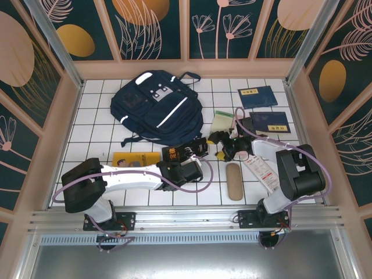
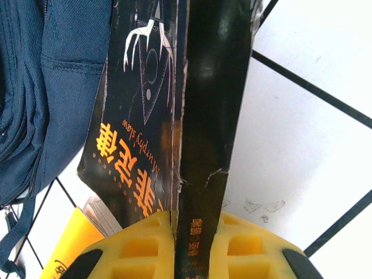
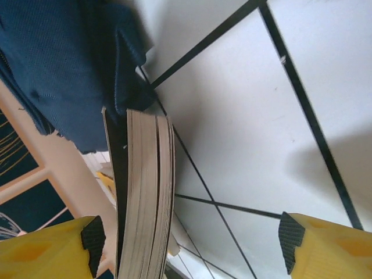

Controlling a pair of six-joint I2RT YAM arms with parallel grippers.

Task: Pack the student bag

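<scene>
Far back on the table (image 1: 99, 116), left of centre: student bag (image 1: 154, 107), lying flat, mouth not discernible, contents hidden. Just in front, left gripper (image 2: 186, 232) clamped on the spine of a black book (image 2: 139, 145), held on edge. Right gripper (image 3: 189, 244) spread wide beside its pages, not squeezing. Looks like a handover; next calls for opening the bag and sliding the book in.

Your left wrist view: student bag (image 2: 35, 87) cut by left edge, black book (image 2: 139, 116) by top edge. Top view: yellow booklet (image 1: 131, 158) partly under left arm (image 1: 133, 177).
</scene>
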